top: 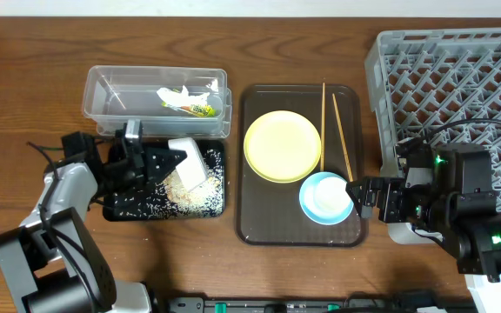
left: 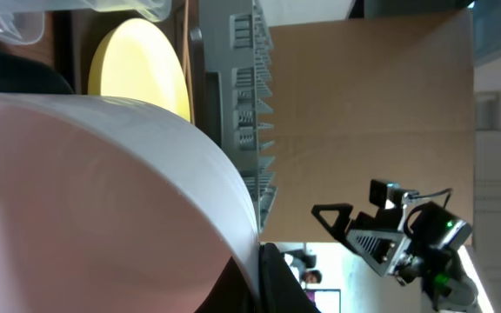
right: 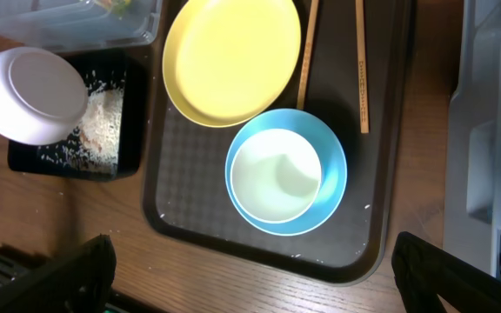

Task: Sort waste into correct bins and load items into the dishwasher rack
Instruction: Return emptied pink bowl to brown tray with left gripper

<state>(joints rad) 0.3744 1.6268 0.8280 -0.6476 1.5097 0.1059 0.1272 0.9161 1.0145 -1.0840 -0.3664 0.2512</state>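
We gripped the small white bowl (top: pixel 188 163) in our left hand (top: pixel 159 162), tipped over the black tray (top: pixel 113 211), right hand (top: pixel 362 196) open; next, we thought, it needed the rack (top: pixel 459 78).

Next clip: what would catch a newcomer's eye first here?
The left gripper holds the small white bowl tipped over the black tray, where rice crumbs lie heaped. On the brown serving tray sit the yellow plate and light-blue bowl, the open right gripper beside it.
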